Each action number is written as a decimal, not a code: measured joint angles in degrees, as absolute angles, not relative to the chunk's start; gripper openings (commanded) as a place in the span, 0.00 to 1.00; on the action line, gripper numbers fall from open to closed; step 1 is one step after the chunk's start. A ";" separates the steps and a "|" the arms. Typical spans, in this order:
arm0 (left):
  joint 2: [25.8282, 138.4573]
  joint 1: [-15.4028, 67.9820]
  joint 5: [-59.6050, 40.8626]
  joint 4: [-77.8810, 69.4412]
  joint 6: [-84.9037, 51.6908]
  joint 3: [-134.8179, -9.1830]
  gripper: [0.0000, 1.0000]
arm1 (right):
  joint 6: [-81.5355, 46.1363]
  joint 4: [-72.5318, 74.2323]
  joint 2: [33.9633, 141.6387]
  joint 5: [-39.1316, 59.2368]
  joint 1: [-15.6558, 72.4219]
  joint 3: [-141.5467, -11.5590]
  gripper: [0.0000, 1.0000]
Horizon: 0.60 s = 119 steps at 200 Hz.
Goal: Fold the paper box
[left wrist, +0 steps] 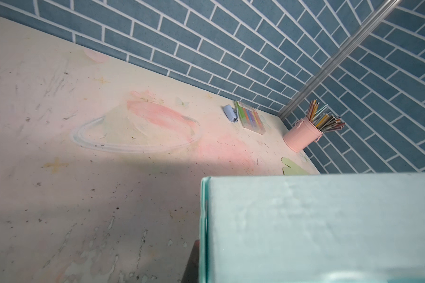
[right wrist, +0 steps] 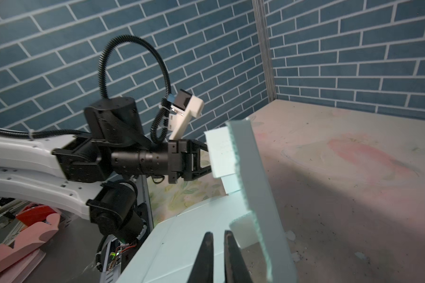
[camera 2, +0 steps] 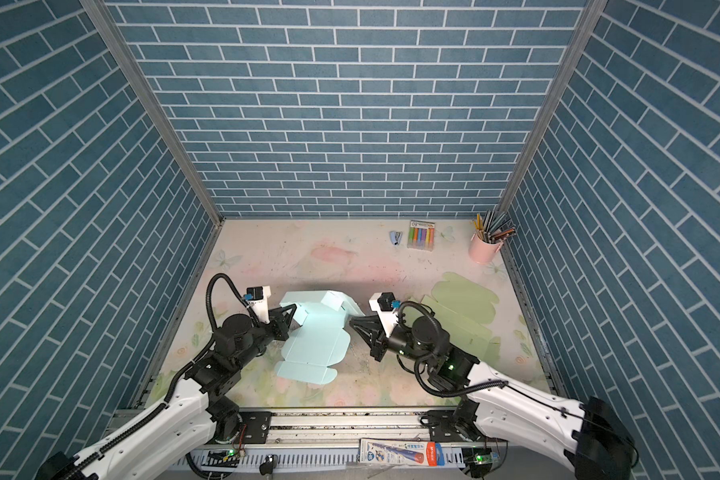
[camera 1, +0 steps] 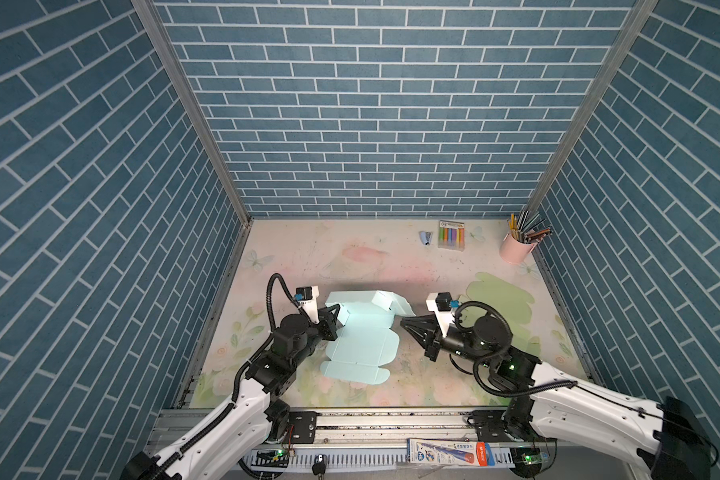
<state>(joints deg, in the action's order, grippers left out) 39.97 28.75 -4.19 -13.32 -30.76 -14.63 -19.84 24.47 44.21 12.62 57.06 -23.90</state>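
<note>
The light-blue paper box (camera 1: 362,336) lies half-folded in the middle of the surface (camera 1: 308,257), between both arms. The left hand (camera 1: 336,311) pinches its raised left flap. The right hand (right wrist: 217,236), fingers slightly parted and holding nothing, hovers just beside the box's right edge.

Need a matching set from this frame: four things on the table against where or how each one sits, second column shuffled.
Things:
1. light blue paper box
2. green sheet
3. pink pencil cup
4. marker pack

Place or state:
A. far right corner of the table
B. lying flat, to the right of the blue box
C. partly folded, one flap pinched by the left gripper
D. right next to the stapler

Pairs: 1-C, 2-B, 3-A, 4-D
</note>
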 measured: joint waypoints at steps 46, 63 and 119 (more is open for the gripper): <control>43.66 24.97 -10.28 -10.48 -27.14 -17.10 0.00 | -20.08 19.81 32.12 12.29 50.22 -22.44 0.20; 44.91 24.97 -12.23 -10.33 -26.30 -17.76 0.00 | -21.63 19.73 32.34 14.26 44.12 -21.39 0.20; 48.36 25.50 -16.49 -11.46 -26.04 -17.76 0.00 | -22.83 22.65 42.30 23.99 41.71 -19.59 0.18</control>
<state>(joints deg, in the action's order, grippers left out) 48.36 25.50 -16.49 -11.46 -26.04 -17.76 -22.83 22.65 42.30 23.99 41.71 -19.59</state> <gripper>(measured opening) 0.091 0.182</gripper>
